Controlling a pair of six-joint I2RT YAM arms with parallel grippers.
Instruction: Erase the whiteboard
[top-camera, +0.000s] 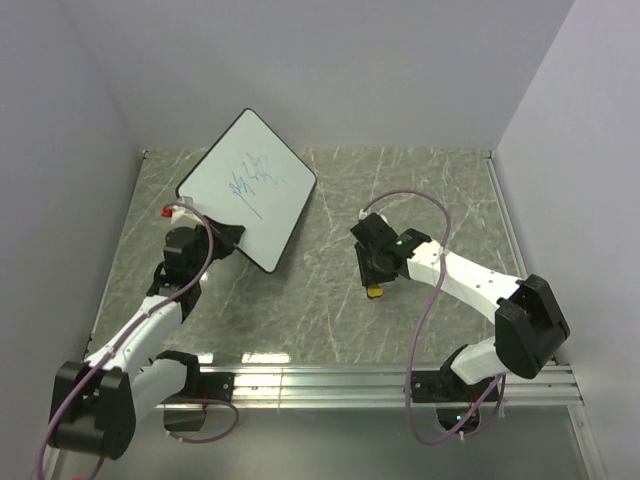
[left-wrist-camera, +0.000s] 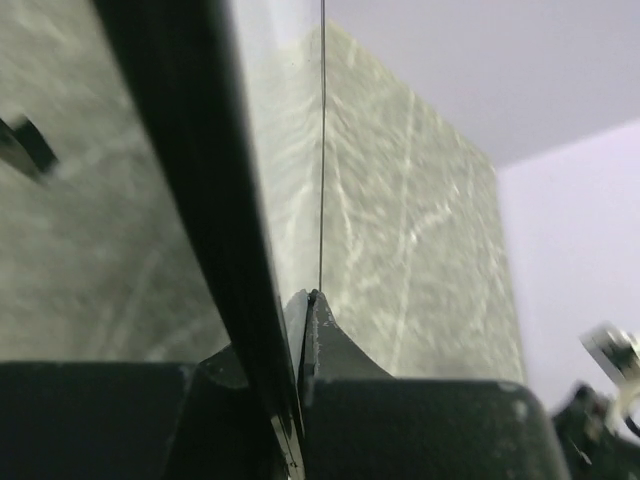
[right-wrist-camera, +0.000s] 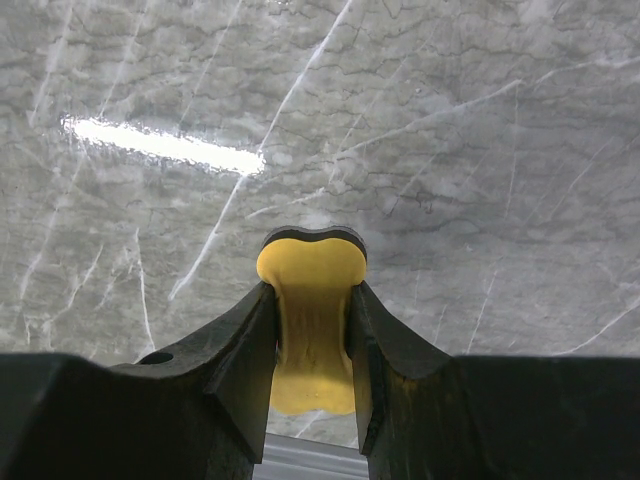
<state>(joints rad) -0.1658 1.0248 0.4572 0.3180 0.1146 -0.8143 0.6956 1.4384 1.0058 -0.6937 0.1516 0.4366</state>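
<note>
**Item 1: whiteboard** (top-camera: 250, 190). White, rectangular, with rounded corners and a narrow black rim. Sits at the far left of the worktop (top-camera: 420, 190), raised and tilted, with one corner pointing up towards the back wall. The glossy face is turned to the overhead camera. Blue marker scribbles (top-camera: 250, 180) lie near its middle. The left wrist view shows it edge-on as a dark rim (left-wrist-camera: 200, 200) running up the frame. Whether its lower right corner touches the worktop cannot be told for certain.

**Item 2: left fingers** (top-camera: 228, 236). Clenched on the lower left edge of the whiteboard. In the wrist view the rim passes down between the two black fingers (left-wrist-camera: 335, 340), which press it from both sides.

**Item 3: eraser** (top-camera: 374, 292). Small, yellow, bone-shaped, with a thin dark layer along its far end. Located right of centre, well apart from the whiteboard. In the right wrist view its narrow waist (right-wrist-camera: 310, 320) sits between the fingers and its wider end projects beyond them.

**Item 4: right fingers** (top-camera: 375, 270). Black, pointing down at the worktop, grasping the eraser by its waist; both fingers (right-wrist-camera: 240, 340) touch its sides.

**Item 5: worktop.** Grey-green marbled surface with pale veins. An aluminium rail (top-camera: 330, 380) runs along the near edge.
</note>
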